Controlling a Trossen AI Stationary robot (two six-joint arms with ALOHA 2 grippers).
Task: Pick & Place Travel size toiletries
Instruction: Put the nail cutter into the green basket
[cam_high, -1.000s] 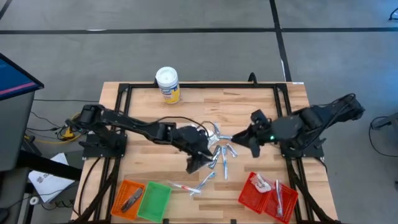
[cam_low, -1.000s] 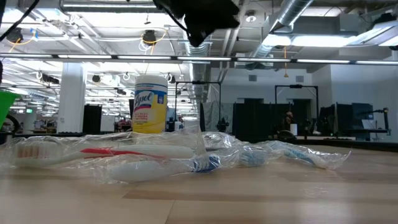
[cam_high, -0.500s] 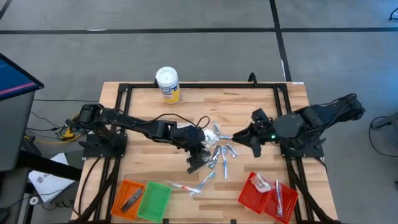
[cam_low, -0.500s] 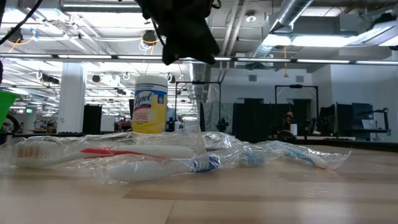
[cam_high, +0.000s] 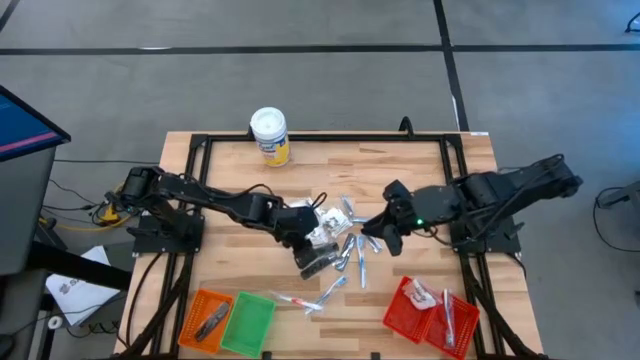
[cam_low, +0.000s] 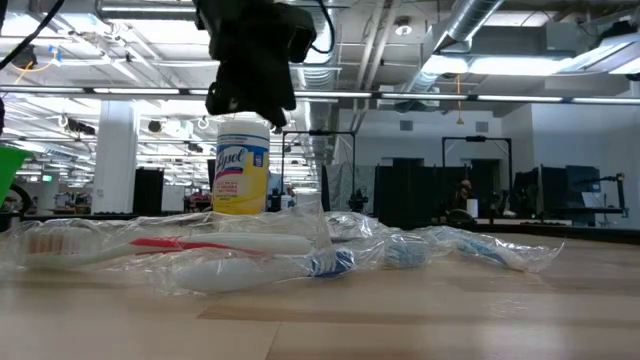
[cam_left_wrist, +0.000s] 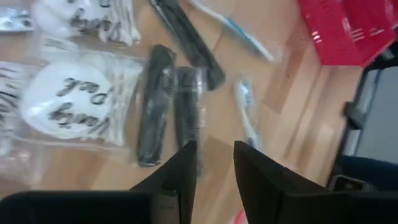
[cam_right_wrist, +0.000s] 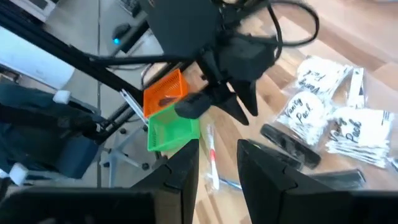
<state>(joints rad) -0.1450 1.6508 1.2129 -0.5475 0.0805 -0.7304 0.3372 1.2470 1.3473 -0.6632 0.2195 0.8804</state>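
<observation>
Tabletop (cam_high: 420, 165): both pincers (cam_high: 318, 262) (cam_high: 378, 231) narrowly parted, holding nothing.

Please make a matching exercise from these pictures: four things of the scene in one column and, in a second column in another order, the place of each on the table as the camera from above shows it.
Things:
1. yellow canister
2. orange basket
3. red basket
4. green basket

Places:
A. at the near edge, on the right arm's side
B. at the far edge of the table, standing alone
C. at the near edge, outermost on the left arm's side
D. at the near edge, right beside the orange one

Pairs: 1-B, 2-C, 3-A, 4-D
</observation>
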